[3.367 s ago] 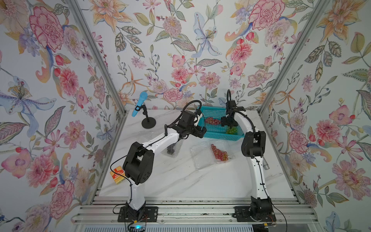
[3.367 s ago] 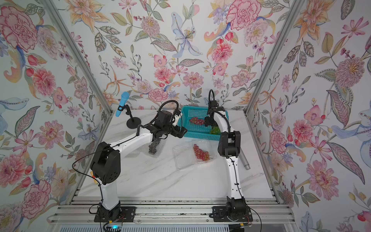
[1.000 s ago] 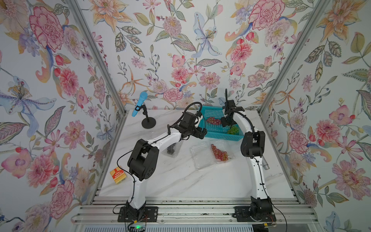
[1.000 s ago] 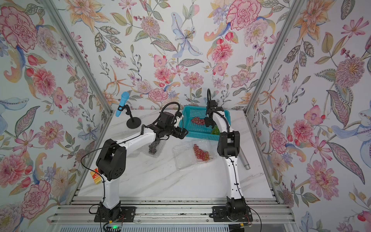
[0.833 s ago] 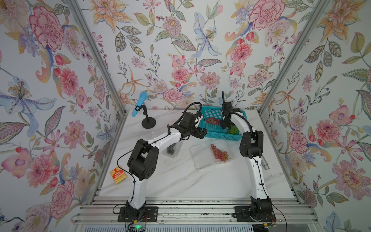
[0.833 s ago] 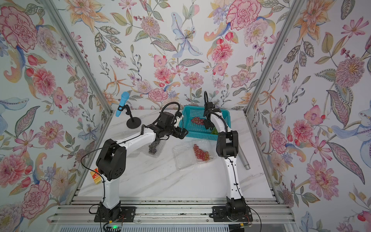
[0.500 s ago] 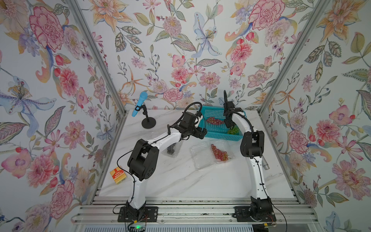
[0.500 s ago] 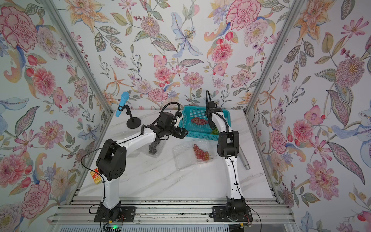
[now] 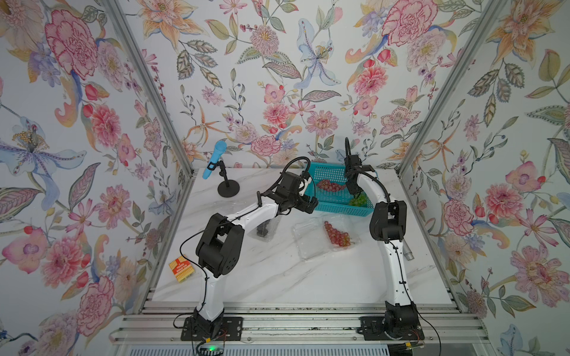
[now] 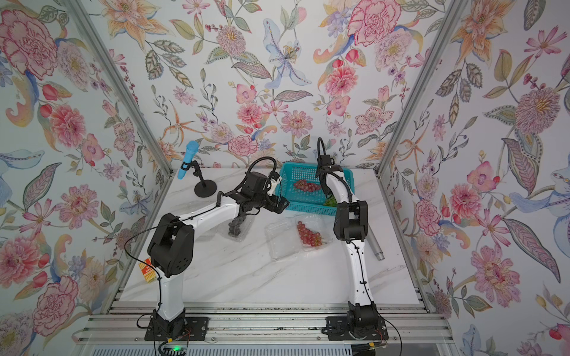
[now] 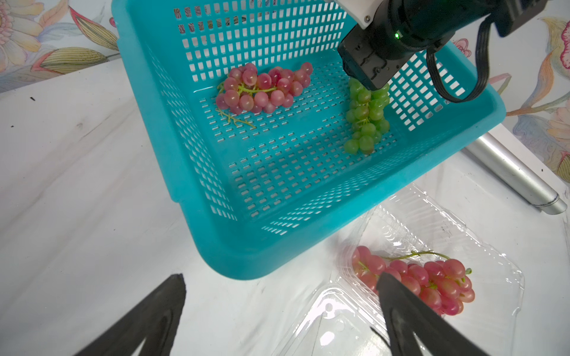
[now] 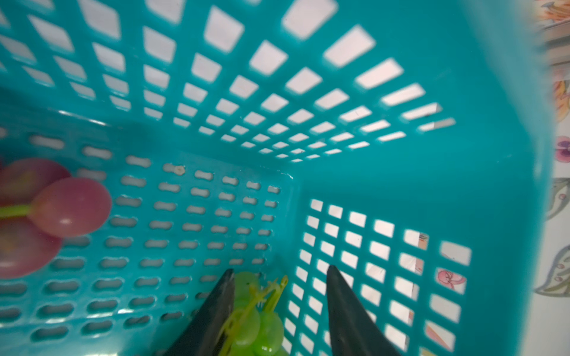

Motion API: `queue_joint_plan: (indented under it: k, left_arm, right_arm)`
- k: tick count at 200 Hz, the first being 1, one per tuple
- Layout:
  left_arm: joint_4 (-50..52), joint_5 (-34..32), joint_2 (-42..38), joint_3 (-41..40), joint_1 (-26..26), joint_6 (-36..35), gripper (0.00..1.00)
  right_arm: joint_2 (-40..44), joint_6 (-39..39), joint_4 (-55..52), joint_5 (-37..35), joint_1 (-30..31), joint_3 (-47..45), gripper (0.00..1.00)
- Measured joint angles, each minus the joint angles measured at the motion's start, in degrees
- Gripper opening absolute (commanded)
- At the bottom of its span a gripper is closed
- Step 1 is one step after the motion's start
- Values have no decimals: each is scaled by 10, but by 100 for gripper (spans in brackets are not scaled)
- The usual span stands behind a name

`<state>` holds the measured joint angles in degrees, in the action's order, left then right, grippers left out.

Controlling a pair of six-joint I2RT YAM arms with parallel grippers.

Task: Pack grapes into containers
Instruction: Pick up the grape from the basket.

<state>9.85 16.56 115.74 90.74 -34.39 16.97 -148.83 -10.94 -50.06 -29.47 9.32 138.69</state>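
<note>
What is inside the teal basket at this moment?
Inside the teal basket lie a red grape bunch and a green grape bunch, with the right claw astride its stem end. From outside, the arm's wrist covers that end.
</note>
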Motion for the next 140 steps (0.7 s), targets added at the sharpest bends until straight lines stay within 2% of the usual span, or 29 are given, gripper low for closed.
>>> queue_joint_plan:
  k: [22, 40, 54, 93, 140]
  left_arm:
    - [-4, 2, 0, -3, 0, 2, 100]
    - [-12, 5, 0, -9, 0, 5, 100]
    - [-18, 9, 0, -16, 0, 7, 100]
    - [-23, 10, -3, -40, 0, 10, 100]
    - [-24, 10, -28, -56, 0, 9, 100]
  right_arm:
    - [0, 5, 1, 5, 0, 0, 33]
    - [0, 9, 2, 8, 0, 0, 24]
    - [1, 12, 2, 12, 0, 0, 21]
    - [6, 18, 2, 19, 3, -1, 0]
    - [16, 20, 2, 22, 16, -4, 0]
